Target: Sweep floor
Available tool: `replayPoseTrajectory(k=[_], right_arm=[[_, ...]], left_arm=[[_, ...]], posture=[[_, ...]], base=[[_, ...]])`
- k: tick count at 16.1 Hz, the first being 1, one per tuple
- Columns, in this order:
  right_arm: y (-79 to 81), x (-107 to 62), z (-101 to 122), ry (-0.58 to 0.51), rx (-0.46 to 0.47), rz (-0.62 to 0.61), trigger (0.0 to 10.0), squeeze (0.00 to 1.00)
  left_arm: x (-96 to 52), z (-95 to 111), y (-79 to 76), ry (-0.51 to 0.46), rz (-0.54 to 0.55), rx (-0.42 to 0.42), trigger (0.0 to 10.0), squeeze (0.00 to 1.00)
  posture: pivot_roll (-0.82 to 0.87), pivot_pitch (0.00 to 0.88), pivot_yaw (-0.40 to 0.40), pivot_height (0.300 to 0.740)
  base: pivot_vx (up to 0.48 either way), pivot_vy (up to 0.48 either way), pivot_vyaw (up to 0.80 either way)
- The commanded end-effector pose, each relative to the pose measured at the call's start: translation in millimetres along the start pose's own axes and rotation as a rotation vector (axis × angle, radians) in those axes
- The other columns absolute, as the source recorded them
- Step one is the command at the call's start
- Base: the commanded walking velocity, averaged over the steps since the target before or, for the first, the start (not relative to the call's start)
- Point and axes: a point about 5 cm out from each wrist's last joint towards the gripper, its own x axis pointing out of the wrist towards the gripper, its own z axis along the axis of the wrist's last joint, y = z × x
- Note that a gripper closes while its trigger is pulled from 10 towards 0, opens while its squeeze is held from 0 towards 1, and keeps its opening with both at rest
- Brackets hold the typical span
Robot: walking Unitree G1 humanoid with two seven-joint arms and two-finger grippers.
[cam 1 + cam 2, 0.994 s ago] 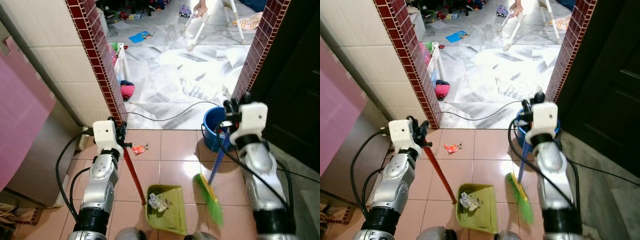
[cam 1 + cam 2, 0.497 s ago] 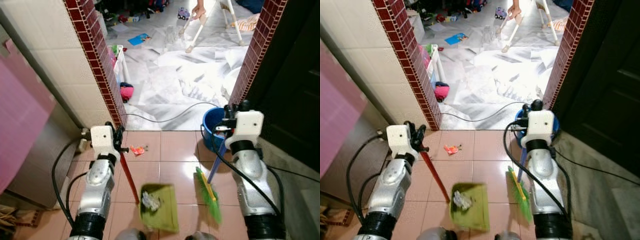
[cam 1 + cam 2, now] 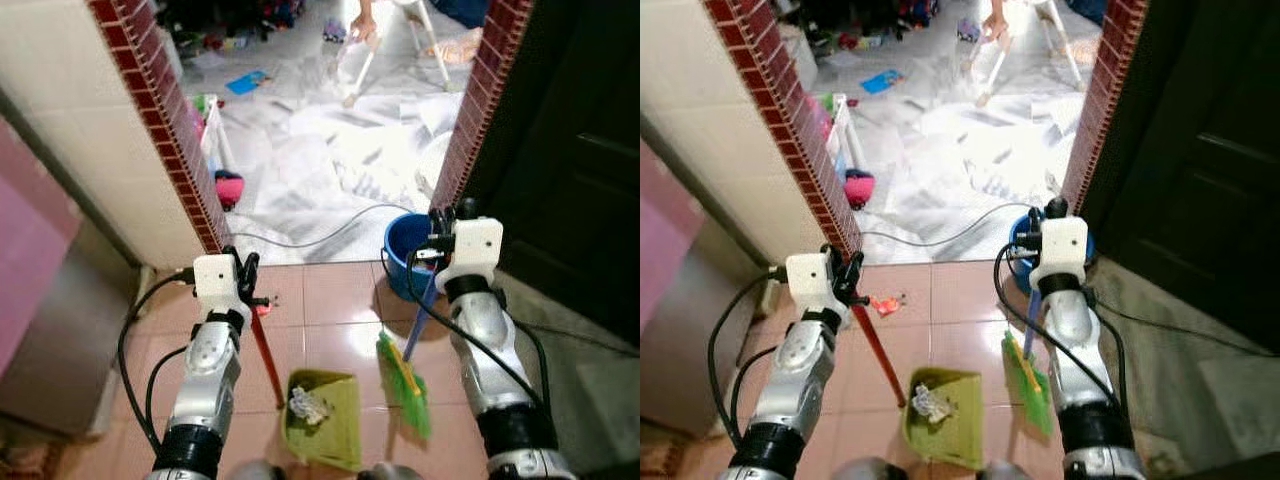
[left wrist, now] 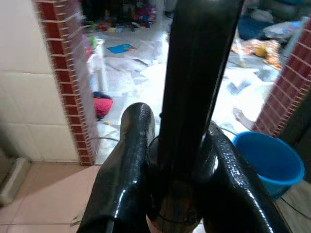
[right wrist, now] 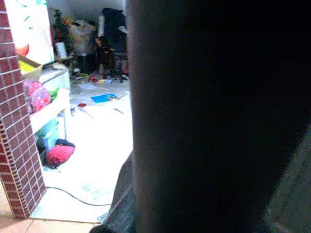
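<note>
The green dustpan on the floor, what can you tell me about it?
The dustpan is a lime-green scoop that looks like plastic, lying flat on the pinkish floor tiles between the robot's arms. A crumpled pale wad of litter sits inside it. A long red handle rises at a slant from its left edge up to the left gripper, whose fingers are shut around the handle's top. A green broom head lies just to its right, close by.
</note>
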Motion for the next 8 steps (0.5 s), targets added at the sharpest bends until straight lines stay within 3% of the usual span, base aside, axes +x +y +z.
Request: replayPoseTrajectory(k=[1,5,8], right_arm=[[4.2,2.1,-2.2,0.016,-0.005,0.036,10.0,0.0],[11.2,14.6,1.6,0.011,-0.011,0.106,10.0,0.0],[16.8,14.3,0.3,0.021,0.009,0.107,10.0,0.0]], left_arm=[[-1.2,-0.6,2.8,-0.008,0.038,-0.035,10.0,0.0],[-9.3,-0.5,12.4,-0.028,0.109,-0.046,10.0,0.0],[-11.9,6.9,20.1,-0.046,0.117,-0.058,10.0,0.0]], posture=[[-0.03,0.0,-0.013,0.74],[0.03,0.0,-0.076,0.74],[0.02,0.0,-0.061,0.74]], base=[[0.0,0.0,0.0],[0.0,0.0,0.0],[0.0,0.0,-0.8]])
